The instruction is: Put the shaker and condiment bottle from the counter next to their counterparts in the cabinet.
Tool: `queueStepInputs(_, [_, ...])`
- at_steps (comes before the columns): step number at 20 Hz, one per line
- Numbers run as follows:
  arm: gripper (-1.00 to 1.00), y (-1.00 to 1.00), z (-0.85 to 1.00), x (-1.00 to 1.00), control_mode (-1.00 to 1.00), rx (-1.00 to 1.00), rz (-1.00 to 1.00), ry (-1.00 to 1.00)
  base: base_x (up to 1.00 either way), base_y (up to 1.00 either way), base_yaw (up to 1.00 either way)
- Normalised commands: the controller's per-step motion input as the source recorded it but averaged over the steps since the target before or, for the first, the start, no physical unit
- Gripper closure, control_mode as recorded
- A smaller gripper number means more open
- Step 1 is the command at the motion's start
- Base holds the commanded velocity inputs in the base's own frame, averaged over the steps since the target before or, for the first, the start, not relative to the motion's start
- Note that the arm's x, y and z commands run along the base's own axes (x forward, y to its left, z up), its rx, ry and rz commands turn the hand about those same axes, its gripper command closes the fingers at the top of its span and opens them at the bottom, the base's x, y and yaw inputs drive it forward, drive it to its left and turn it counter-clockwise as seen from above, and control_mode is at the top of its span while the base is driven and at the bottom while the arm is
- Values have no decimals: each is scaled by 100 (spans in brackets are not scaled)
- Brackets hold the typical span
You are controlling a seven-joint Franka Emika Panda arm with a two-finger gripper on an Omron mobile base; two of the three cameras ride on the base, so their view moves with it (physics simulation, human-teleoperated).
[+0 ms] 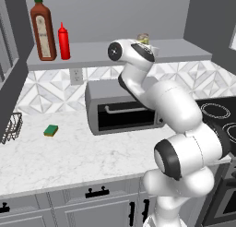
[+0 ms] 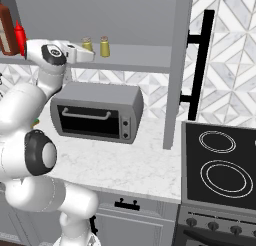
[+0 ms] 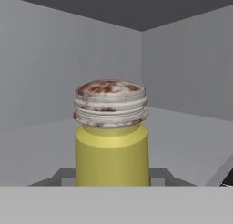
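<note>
Cabinet (image 1: 193, 50): grey wall unit above the tabletop, with one long flat shelf and a plain grey back.
Tabletop (image 1: 69, 152): white veined marble over grey drawers with black handles; a stove with ring burners adjoins its right end.
Oven (image 2: 97, 111): grey box with a dark glass door, standing at the back edge of the tabletop under the shelf.
Arm (image 1: 179, 143): white with dark joints, reaching up from the front edge of the tabletop to the shelf.
Sauce bottle (image 1: 43, 30): tall, brown, labelled, green cap, upright near the left end of the shelf.
Red squeeze bottle (image 1: 64, 41): upright on the shelf just beside the sauce bottle, on its right.
End effector (image 2: 84, 54): level with the shelf, its fingers clamped on a shaker.
Held shaker (image 3: 111, 134): yellow-olive body, pale speckled cap, upright, at the middle of the shelf near its front edge.
Second shaker (image 2: 104, 46): same look, upright on the shelf just right of the held one, apart from it.
Sponge (image 1: 51, 130): green and yellow, lying toward the left end of the tabletop.
</note>
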Motion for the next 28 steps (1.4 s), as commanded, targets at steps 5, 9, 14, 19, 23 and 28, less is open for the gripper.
queueStepInputs(5, [100, -2, 0, 23, -100, 0, 0, 0, 0, 0, 0])
queueStepInputs(9, [100, -1, -4, 18, -100, 0, 0, 0, 0, 0, 0])
queueStepInputs(14, [100, -1, -3, 1, -100, 0, 0, 0, 0, 0, 0])
queueStepInputs(19, [100, -11, 0, 0, -100, 2, 0, 0, 0, 0, 0])
queueStepInputs(23, [100, -8, -2, 1, -100, 0, 0, 0, 0, 0, 0])
queueStepInputs(28, [-100, -3, -10, 0, -100, 0, 0, 0, 0, 0, 0])
